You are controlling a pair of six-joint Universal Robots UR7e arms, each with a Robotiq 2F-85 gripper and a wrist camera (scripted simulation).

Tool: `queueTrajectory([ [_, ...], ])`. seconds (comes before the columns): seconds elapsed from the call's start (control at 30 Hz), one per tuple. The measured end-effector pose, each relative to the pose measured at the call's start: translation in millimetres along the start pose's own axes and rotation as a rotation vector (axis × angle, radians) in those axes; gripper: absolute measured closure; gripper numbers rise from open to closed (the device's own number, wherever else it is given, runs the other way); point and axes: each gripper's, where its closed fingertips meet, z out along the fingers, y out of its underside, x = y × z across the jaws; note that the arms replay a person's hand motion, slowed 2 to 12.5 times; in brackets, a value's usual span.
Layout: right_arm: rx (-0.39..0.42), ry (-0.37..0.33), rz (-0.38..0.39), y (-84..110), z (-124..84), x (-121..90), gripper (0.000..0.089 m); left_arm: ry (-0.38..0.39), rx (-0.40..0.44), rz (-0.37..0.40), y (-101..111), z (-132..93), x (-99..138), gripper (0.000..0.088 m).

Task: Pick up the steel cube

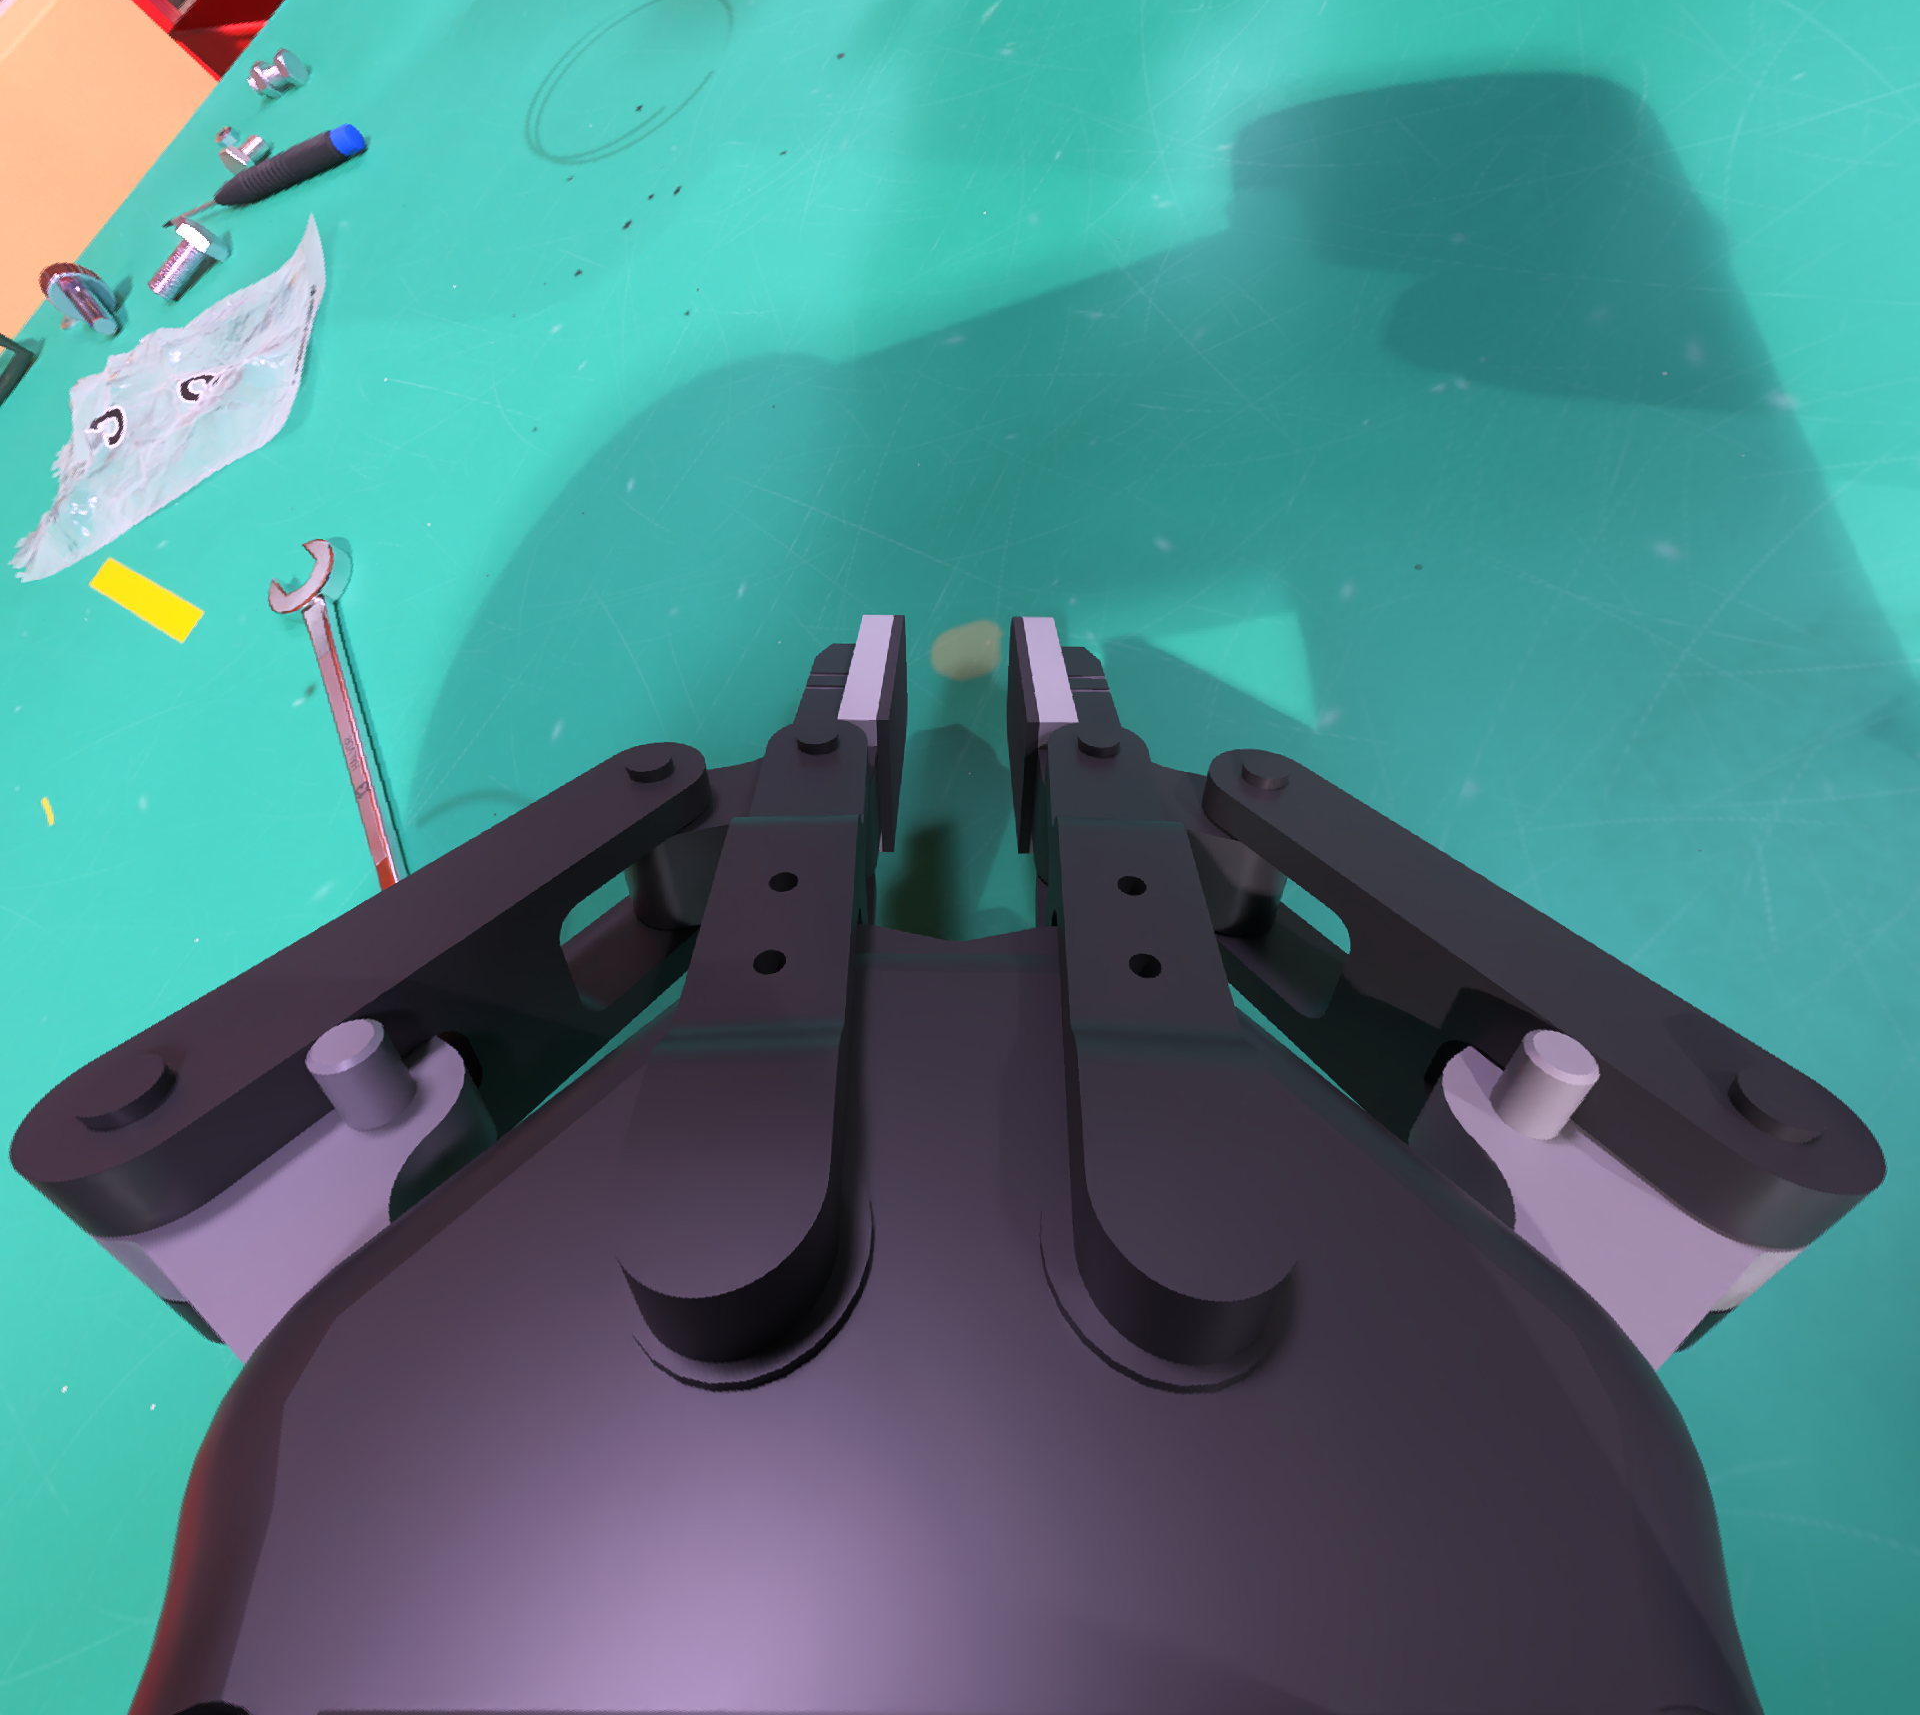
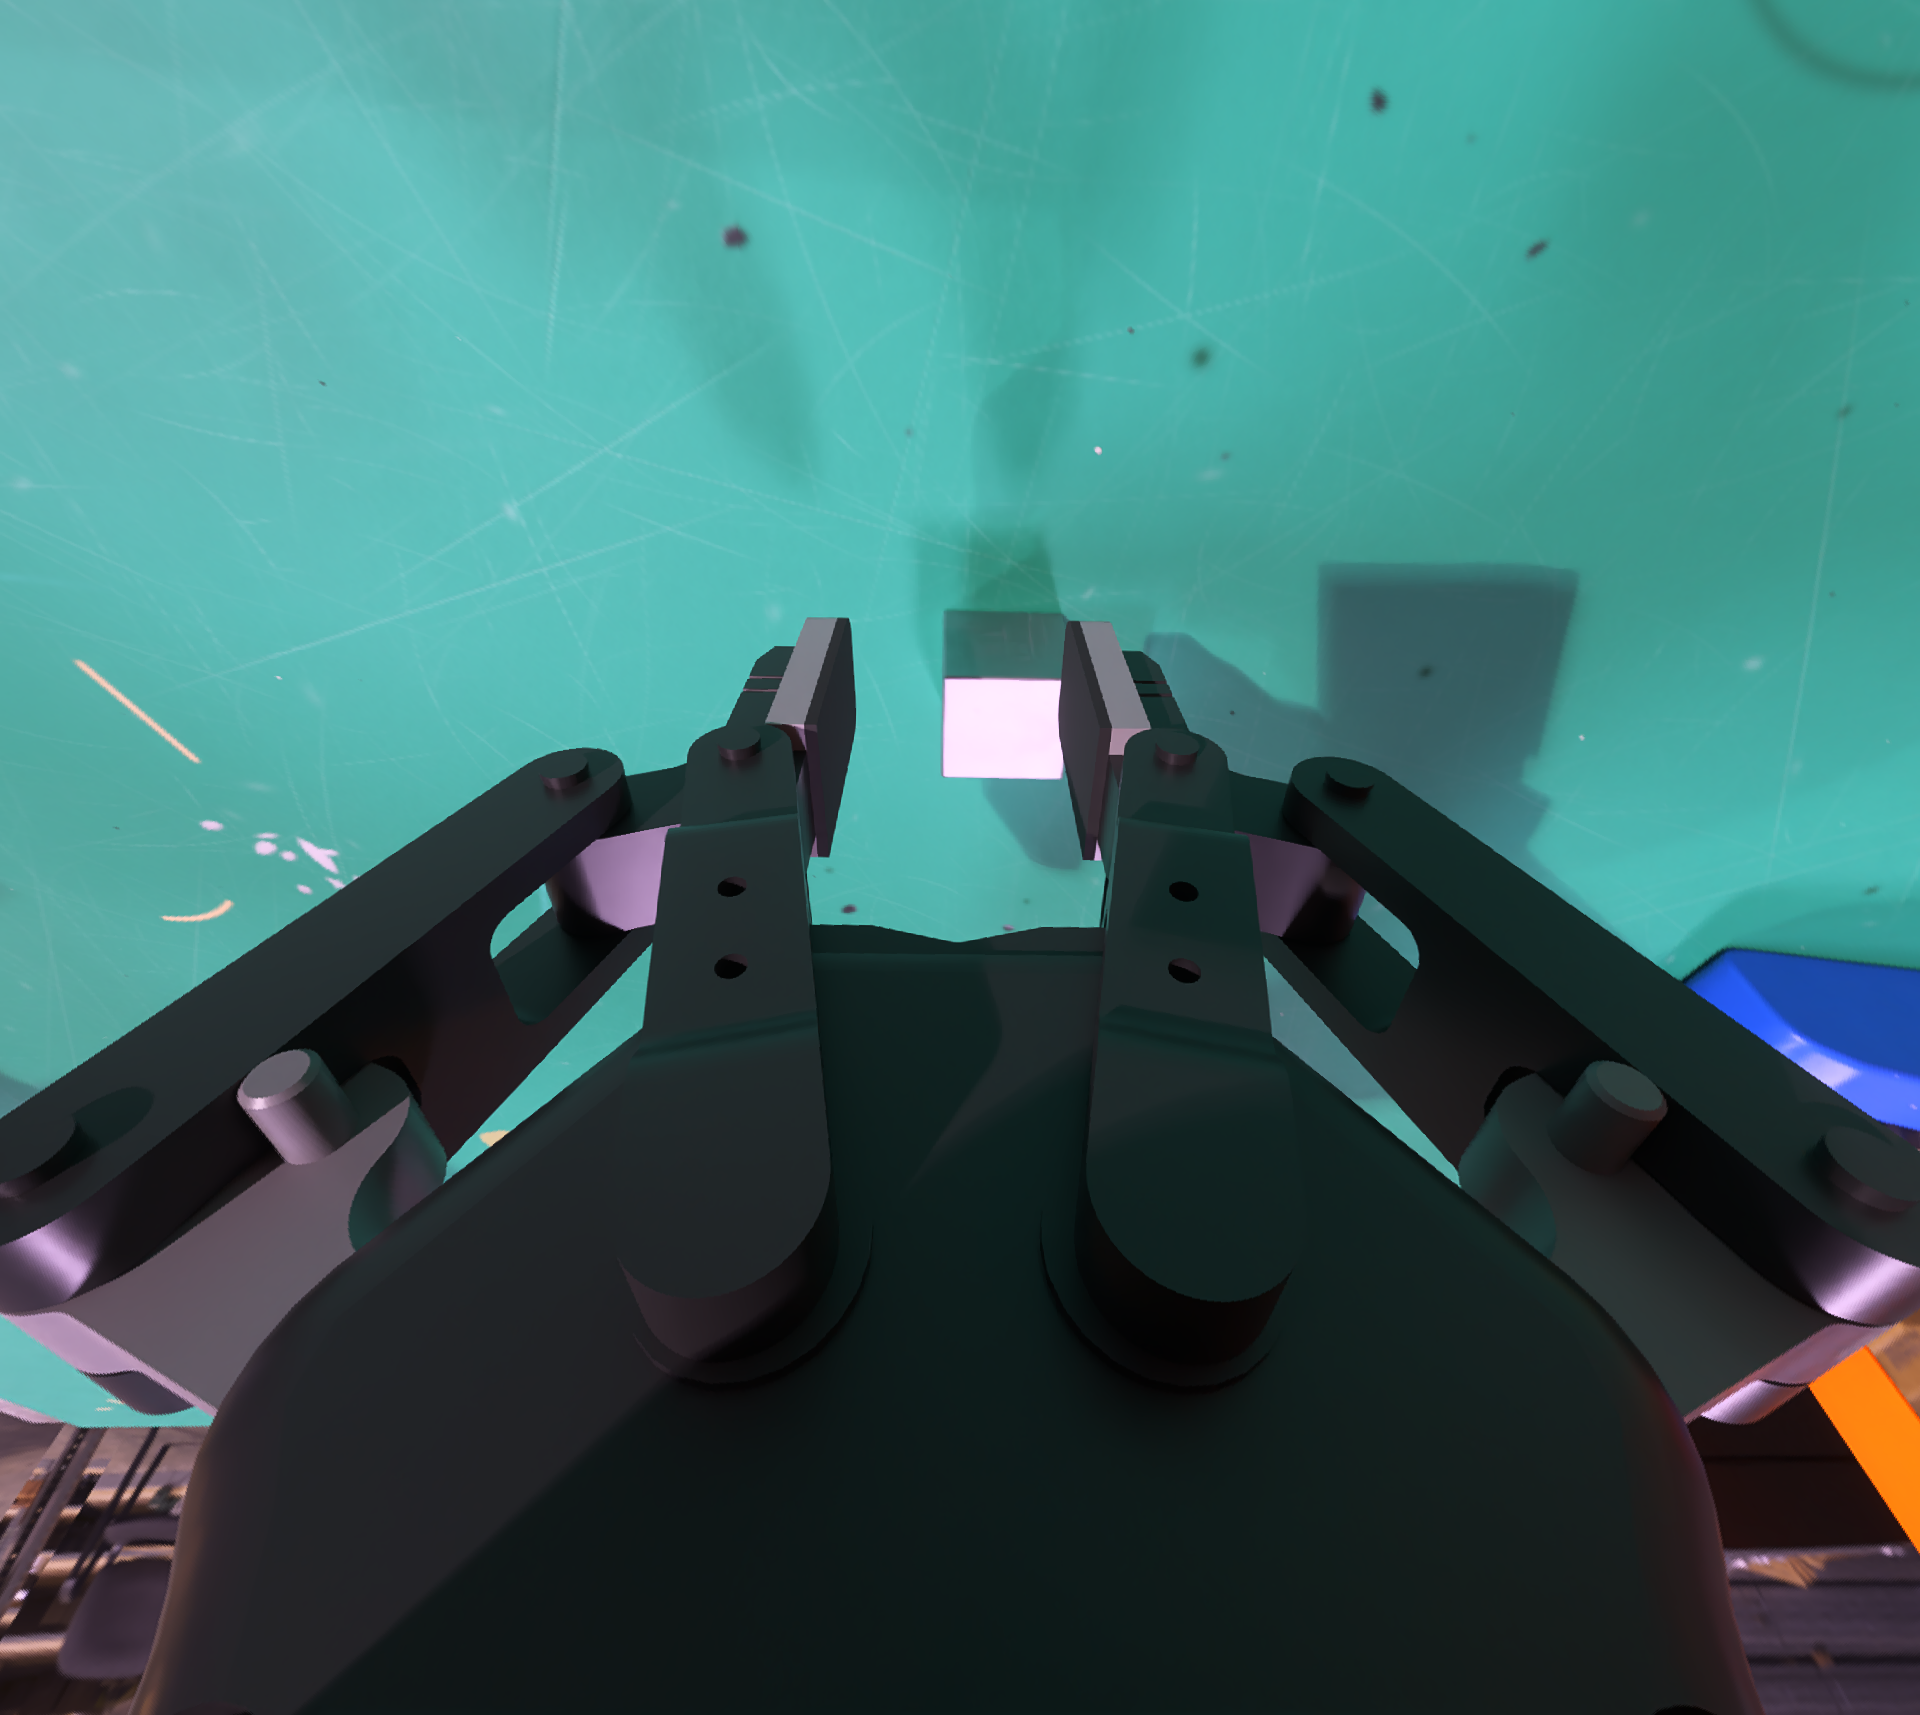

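Right gripper (image 2: 958, 730) hangs low over the table (image 2: 416, 211), fingers spread, nothing clamped. The steel cube (image 2: 1000, 720) sits in the gap between them, but off-centre: hard up by the right-hand pad (image 2: 1091, 709), possibly touching it, with clear table showing between the cube and the left-hand pad (image 2: 826, 709). That offset is what the grab turns on, I'd say; closing now would probably shove the cube sideways before both pads bite. No long axis to worry about, it's square all round, flat polished faces, crisp edges, the near face shining pale.

Left gripper (image 1: 956, 668) is also parted and empty, only a faint tan smudge (image 1: 966, 649) on the table between its tips. No cube in its view, so the right arm is the one placed for this.

Farther out on the scratched teal surface: a slim wrench (image 1: 343, 709), crumpled clear bag (image 1: 177, 408), bolts (image 1: 187, 257), a dark-handled screwdriver (image 1: 291, 164).
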Motion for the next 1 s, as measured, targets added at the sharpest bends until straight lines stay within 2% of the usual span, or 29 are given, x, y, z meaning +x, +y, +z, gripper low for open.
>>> queueTrajectory([
  [0.33, -0.058, 0.056, 0.039, 20.3, -6.5, 19.1, 0.0547, -0.001, 0.001, 0.004, -0.1, -0.1, 0.2, 0.0707],
  [0.7, -0.043, 0.01, 0.062, 23.3, -5.6, 19.0, 0.0575, -0.001, 0.001, 0.007, -0.2, -0.1, 0.4, 0.0712],
  [1.0, -0.094, -0.006, 0.027, 26.4, 2.9, 14.2, 0.0571, 0.001, 0.001, 0.005, -0.1, -0.1, 0.4, 0.0713],
])
